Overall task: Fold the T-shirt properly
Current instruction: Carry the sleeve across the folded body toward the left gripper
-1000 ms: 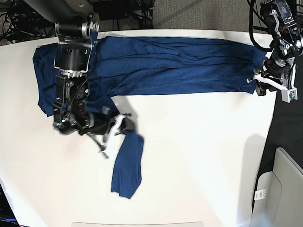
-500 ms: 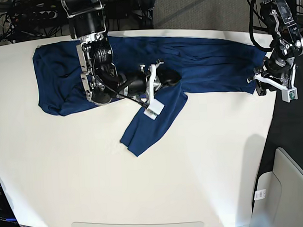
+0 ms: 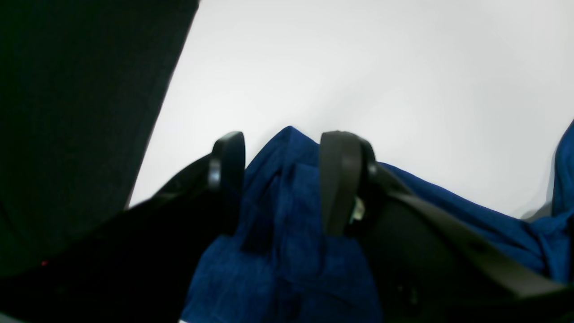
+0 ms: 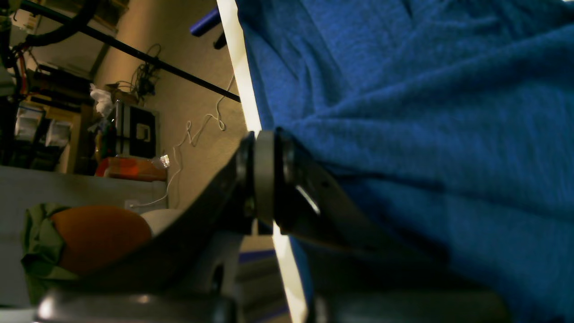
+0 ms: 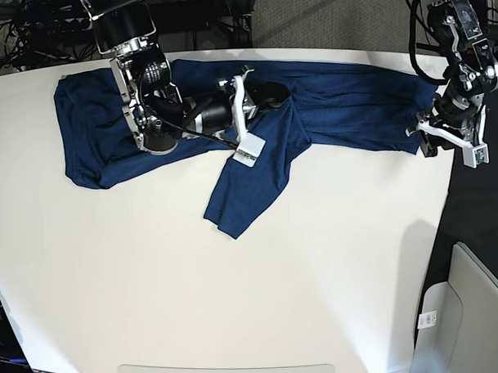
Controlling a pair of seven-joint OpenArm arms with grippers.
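The right gripper [image 5: 272, 93] was clenched on a T-shirt [image 5: 344, 101] sleeve over the shirt's middle; the shirt lay along the table's [image 5: 317, 274] far edge. The left gripper [image 5: 421, 133] hovered open above its end corner.

Robotics lab: white table [image 5: 317, 258], tangled cables [image 5: 31, 34], cluttered shelves [image 4: 40, 130].

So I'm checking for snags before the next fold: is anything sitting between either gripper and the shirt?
Nothing visible. The left gripper hovers open above the T-shirt, and the shut right gripper holds the sleeve up.
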